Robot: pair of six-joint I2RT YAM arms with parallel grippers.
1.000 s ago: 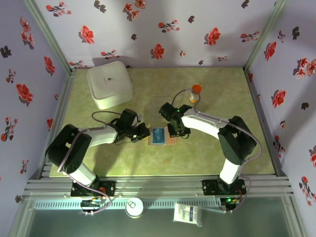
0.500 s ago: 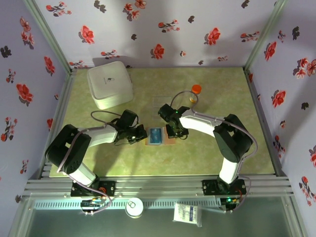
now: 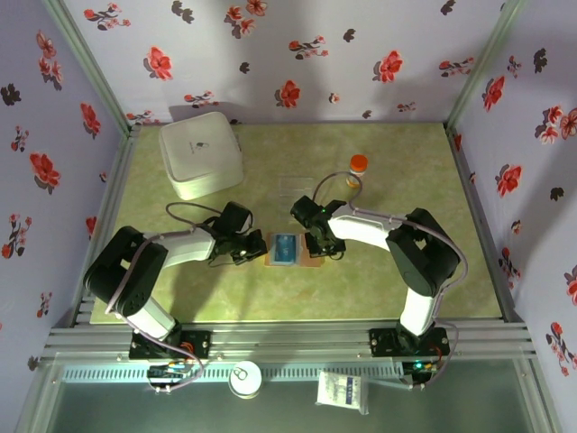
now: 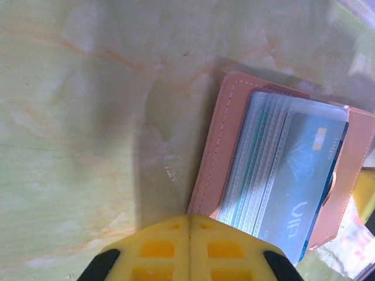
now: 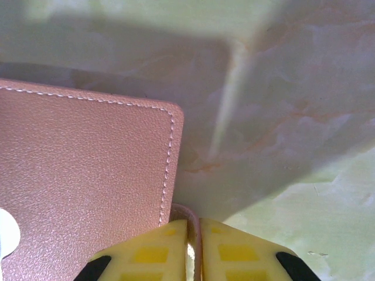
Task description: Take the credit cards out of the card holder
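Tan leather card holder (image 3: 290,249) spread open on the green marbled worktop (image 3: 424,194), about midway between the left and right edges and nearer the near edge than the far one. Blue card (image 4: 307,175) tucked face up in its blue-grey pockets, not yet out. Edges of further pockets stacked just beside it.

Left gripper (image 3: 258,245) at the card holder's left edge. Yellow fingers (image 4: 158,257) pressed flat together with nothing between them, tips just at the leather rim.

Right gripper (image 3: 316,247) at the opposite, right edge. Yellow fingers (image 5: 146,252) drawn to a thin slit and pinching a narrow lip of the tan leather, with the outer flap lying flat just beside.

White container (image 3: 201,153) in the far left corner, well apart. Orange-capped bottle (image 3: 358,169) upright toward the far edge, right of the middle.
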